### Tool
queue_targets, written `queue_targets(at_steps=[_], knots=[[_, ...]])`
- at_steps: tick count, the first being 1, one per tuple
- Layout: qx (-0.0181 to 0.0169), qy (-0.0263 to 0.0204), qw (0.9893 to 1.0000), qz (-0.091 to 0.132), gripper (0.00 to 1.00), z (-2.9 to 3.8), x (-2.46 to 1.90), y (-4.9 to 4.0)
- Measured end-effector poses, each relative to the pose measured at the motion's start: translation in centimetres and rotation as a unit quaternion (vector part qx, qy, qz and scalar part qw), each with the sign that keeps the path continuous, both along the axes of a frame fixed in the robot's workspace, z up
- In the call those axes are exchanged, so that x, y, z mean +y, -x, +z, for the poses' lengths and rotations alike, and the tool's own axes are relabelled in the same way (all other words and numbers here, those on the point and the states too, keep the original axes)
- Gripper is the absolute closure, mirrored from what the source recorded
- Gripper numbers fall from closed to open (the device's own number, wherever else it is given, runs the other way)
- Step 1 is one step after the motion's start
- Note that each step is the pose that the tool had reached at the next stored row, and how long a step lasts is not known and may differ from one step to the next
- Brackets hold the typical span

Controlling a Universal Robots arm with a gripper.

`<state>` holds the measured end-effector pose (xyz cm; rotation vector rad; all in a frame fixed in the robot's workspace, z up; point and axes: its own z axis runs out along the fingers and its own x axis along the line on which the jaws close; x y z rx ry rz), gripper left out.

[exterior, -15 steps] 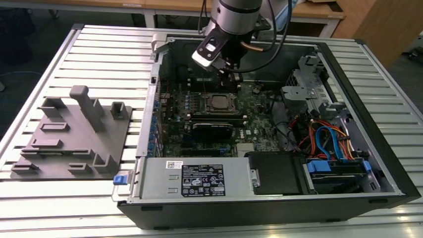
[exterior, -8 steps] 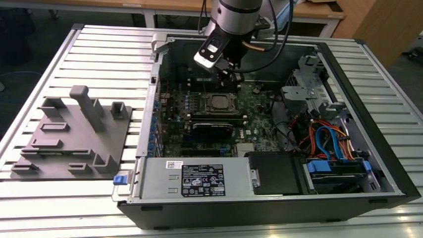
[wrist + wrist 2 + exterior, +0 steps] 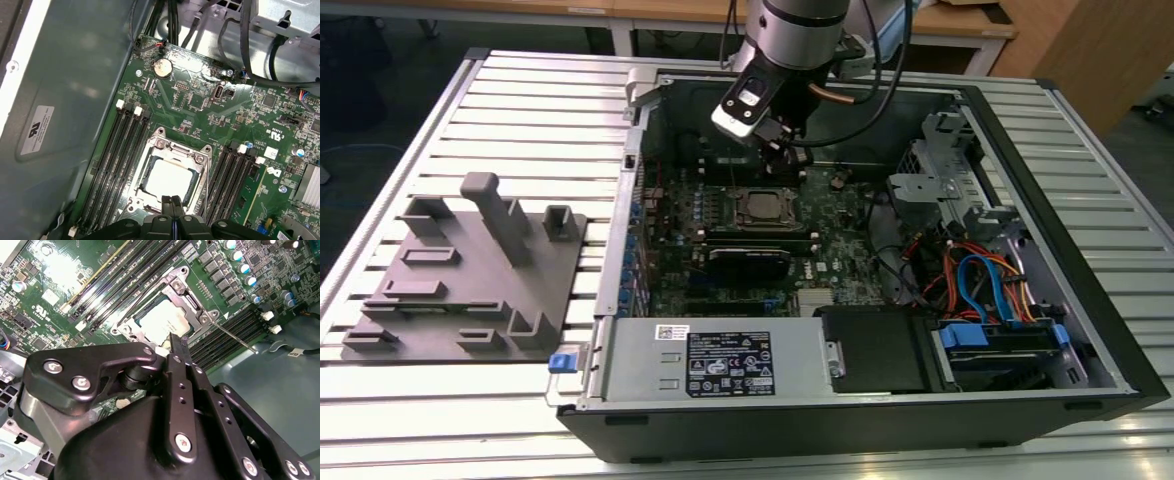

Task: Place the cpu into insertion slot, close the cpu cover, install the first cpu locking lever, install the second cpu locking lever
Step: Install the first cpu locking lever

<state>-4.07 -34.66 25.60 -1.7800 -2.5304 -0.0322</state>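
Observation:
The cpu [image 3: 167,177] lies in the insertion slot [image 3: 761,207], its pale metal top showing through the window of the cpu cover [image 3: 161,146], which lies flat over it. In the second wrist view the cpu [image 3: 162,320] sits inside the cover [image 3: 182,287], and a thin silver locking lever [image 3: 235,337] angles away from the socket's corner over the memory slots. My gripper [image 3: 173,201] hovers just above the socket's edge, fingers pressed together with nothing between them. The gripper [image 3: 176,340] also appears in the second wrist view and, as the gripper [image 3: 774,140], in the exterior view, inside the case.
Long black memory slots [image 3: 117,160] flank the socket on both sides. The open computer case [image 3: 1067,400] holds a power supply [image 3: 720,365], a drive cage [image 3: 941,180] and coloured cables [image 3: 981,285]. A grey fixture [image 3: 474,270] stands on the slatted table at the exterior view's left.

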Motion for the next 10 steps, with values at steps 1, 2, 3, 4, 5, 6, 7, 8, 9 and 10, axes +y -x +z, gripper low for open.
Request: queue_targets(at_steps=[1,2,3,4,5,6,7,8,9,10], knots=[[0.0000,0.0000,1.0000,0.000,0.90,0.00,0.00,0.00],[0.0000,0.0000,1.0000,0.002,0.90,0.00,0.00,0.00],[0.0000,0.0000,1.0000,0.006,0.90,0.00,0.00,0.00],[0.0000,0.0000,0.9999,0.012,0.90,0.00,0.00,0.00],[0.0000,0.0000,0.9998,0.020,0.90,0.00,0.00,0.00],[0.0000,0.0000,0.9996,0.029,0.90,0.00,0.00,0.00],[0.0000,0.0000,0.9993,0.038,0.90,0.00,0.00,0.00],[0.0000,0.0000,0.9989,0.048,0.90,0.00,0.00,0.00],[0.0000,0.0000,0.9984,0.057,0.90,-0.01,0.00,0.00],[0.0000,0.0000,0.9978,0.066,0.90,-0.01,0.00,0.00]])
